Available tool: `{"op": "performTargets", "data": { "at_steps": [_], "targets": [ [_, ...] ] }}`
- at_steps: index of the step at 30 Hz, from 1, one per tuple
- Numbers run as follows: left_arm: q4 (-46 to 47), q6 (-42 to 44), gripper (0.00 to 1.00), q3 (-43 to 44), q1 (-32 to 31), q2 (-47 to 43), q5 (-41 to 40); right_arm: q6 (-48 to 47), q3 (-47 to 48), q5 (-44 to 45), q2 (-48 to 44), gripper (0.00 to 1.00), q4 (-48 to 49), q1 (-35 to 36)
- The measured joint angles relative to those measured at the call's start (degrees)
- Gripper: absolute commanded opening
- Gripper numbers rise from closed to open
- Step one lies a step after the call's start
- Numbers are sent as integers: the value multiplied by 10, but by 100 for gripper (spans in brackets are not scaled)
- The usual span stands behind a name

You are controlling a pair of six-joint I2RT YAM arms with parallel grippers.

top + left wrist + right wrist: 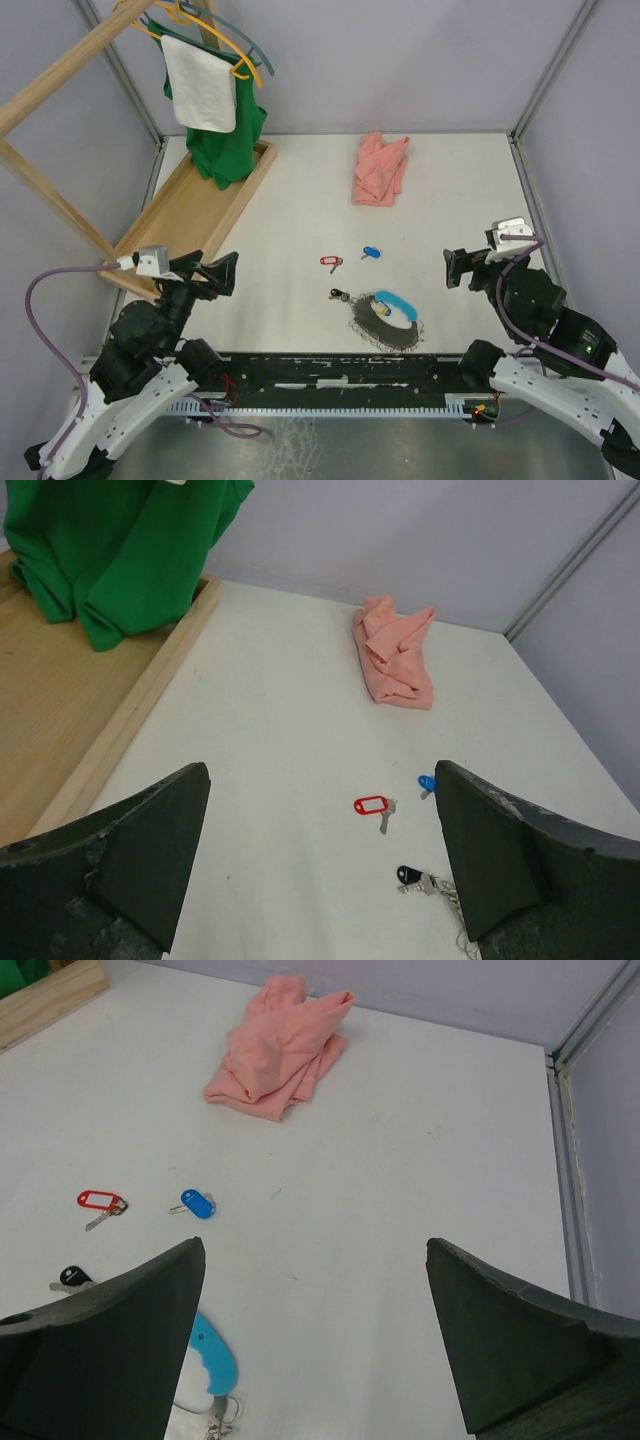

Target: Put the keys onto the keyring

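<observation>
The keys, light slippery metal lying flat mid-desk near the floppy keyring, probably pinch best by their stiff tags; left tool and right tool gape empty.

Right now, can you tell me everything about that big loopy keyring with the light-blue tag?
The keyring is a big loop strung with many small silvery metal bits, lying flat on the white table near the front edge. Its light-blue oblong tag looks plastic and lies across the loop's far side. A black-tagged key lies at its left edge; I cannot tell whether they touch.
</observation>
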Motion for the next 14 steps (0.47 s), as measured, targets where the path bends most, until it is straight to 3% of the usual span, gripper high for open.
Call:
{"op": "performTargets", "data": {
  "at_steps": [14],
  "targets": [
    [-22, 2, 99, -14, 0, -37, -33, -13, -19, 15, -55, 100, -4, 0]
  ]
}}
